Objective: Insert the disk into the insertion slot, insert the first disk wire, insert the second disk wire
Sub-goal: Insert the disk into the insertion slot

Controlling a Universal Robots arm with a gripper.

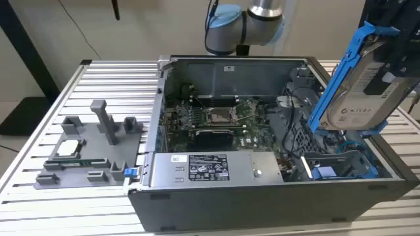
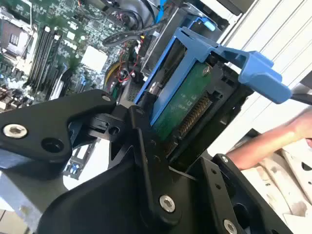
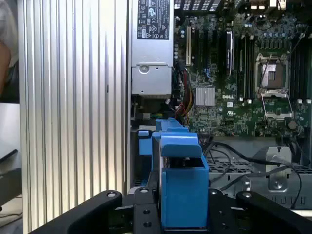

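Observation:
My gripper (image 1: 384,81) is shut on the disk (image 1: 357,98), a silver drive with a white label in a bright blue carrier frame. It holds the disk upright, high above the open computer case's right end in the exterior view. In the second wrist view the gripper (image 2: 183,144) clamps the disk (image 2: 187,109) with the green circuit-board side showing. In the first wrist view the disk's blue frame (image 3: 180,180) stands edge-on between the black fingers (image 3: 141,209). The insertion slot (image 1: 341,158), a grey sheet-metal cage, sits below the disk in the case's front right corner. A blue cable (image 2: 159,10) lies near it.
The grey power-supply box (image 1: 210,169) lies along the case's front wall, with the motherboard (image 1: 223,118) behind it. A grey fixture with parts (image 1: 88,152) stands on the ribbed table on the exterior view's left. A person's arm shows in the background, away from the gripper.

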